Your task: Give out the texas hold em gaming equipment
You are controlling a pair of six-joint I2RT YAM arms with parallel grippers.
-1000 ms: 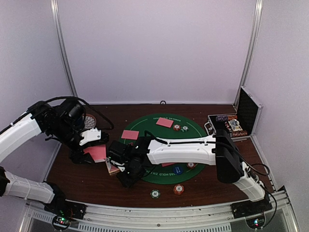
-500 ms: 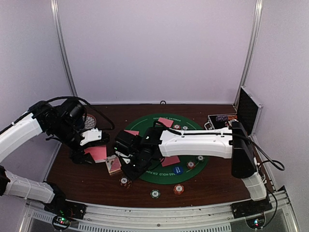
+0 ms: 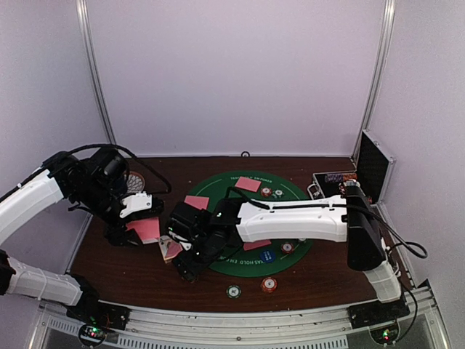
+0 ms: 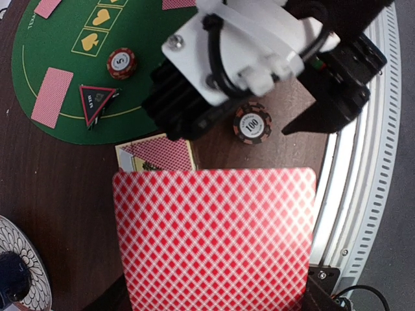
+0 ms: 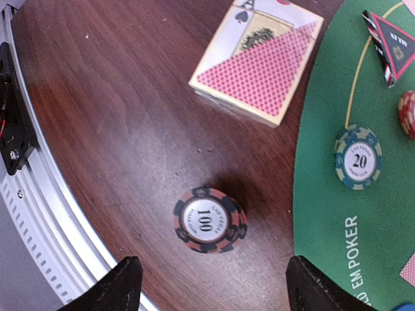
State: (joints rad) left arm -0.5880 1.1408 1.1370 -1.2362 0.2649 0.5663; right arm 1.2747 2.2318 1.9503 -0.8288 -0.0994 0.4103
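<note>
Centring spread right gripper (image 5: 214, 286) over 100 chip (image 5: 209, 220) looks key, staying clear of deck (image 5: 259, 61); left gripper (image 3: 133, 227) pinches pink card (image 4: 214, 240).

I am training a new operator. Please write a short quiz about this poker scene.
1. True or false: the 100 chip lies on the green mat.
2. Which holds a pink-backed card: A the left gripper, B the right gripper?
3. Fill in: over the 100 chip, the right gripper's jaws stand ___.
Key: 1 false, it lies on the wooden table; 2 A; 3 open.
</note>
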